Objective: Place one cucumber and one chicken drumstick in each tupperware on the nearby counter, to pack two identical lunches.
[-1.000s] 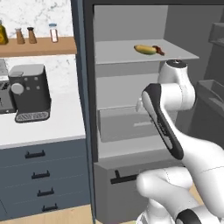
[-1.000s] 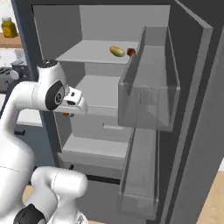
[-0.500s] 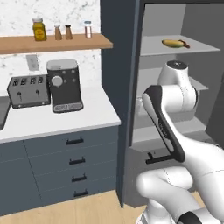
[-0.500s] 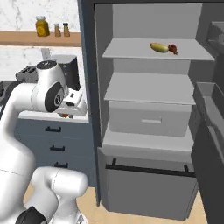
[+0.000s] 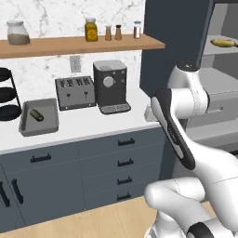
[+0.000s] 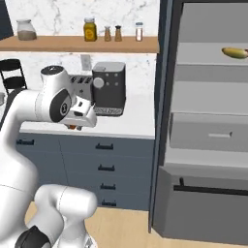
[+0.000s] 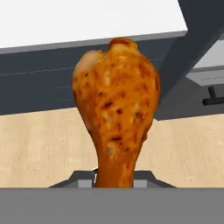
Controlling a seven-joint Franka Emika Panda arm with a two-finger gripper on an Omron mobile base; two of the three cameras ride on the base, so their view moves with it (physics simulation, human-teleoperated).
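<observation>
Change: Since a second ago my base has swung left; both base views then faced the open fridge, and now I see the white tabletop with the fridge off to the right.
Jaws: clamped shut on the thin end of a chicken drumstick; in the hand view its fat end points away from me, over the tabletop edge and wood floor.
Jaws seen from the base: gripper hangs in front of the white tabletop, with a bit of orange showing under the white hand.
Cabinets: blue-grey drawers under the tabletop, with dark handles.
Tupperware: one grey tupperware sits on the tabletop left of the toaster, a cucumber lying in it.
Toaster: toaster stands against the wall, the coffee machine just right of it.
Rack: black tiered rack is left of the tupperware, at the picture's edge.
Shelf: wooden shelf above the toaster carries jars and shakers.
Fridge: open, right of the coffee machine; a yellow item lies on its upper shelf.
</observation>
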